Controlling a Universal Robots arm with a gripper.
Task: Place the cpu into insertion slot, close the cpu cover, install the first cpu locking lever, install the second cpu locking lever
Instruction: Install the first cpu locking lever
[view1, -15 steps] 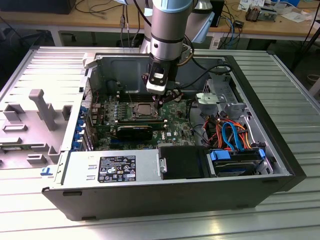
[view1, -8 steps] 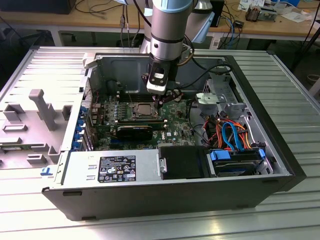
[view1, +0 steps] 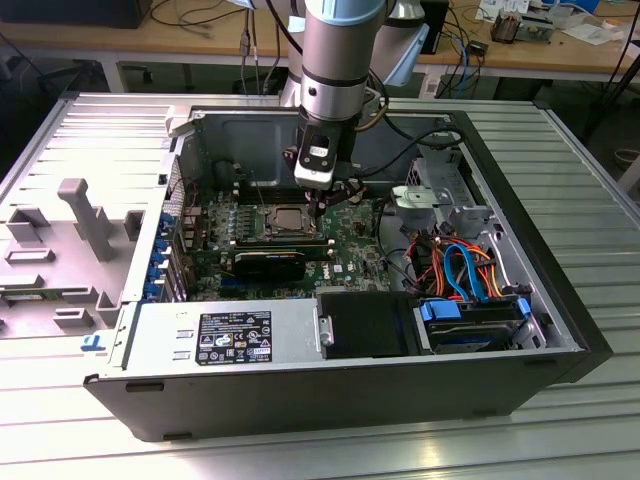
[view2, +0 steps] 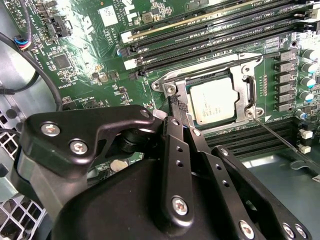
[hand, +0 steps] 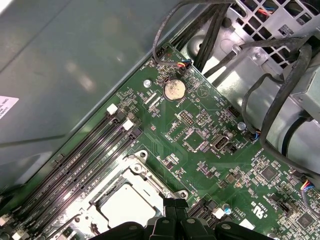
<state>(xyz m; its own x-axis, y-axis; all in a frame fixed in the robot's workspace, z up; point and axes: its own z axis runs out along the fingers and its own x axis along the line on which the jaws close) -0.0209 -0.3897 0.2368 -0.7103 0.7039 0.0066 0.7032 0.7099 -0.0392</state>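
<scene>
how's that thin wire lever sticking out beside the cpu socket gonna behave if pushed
The thin dark wire lever is long and slender, so it probably flexes springily. It seems anchored by the silver metal cover frame, so a push likely swings it about that end. Its narrow rod might slip off the black end effector.

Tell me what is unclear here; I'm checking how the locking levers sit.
1. Second wrist view: the gripper hides a corner of the cpu cover.
2. First wrist view: the gripper covers part of the cpu.
3. Exterior view: the insertion slot is too small to show how it is latched.
</scene>
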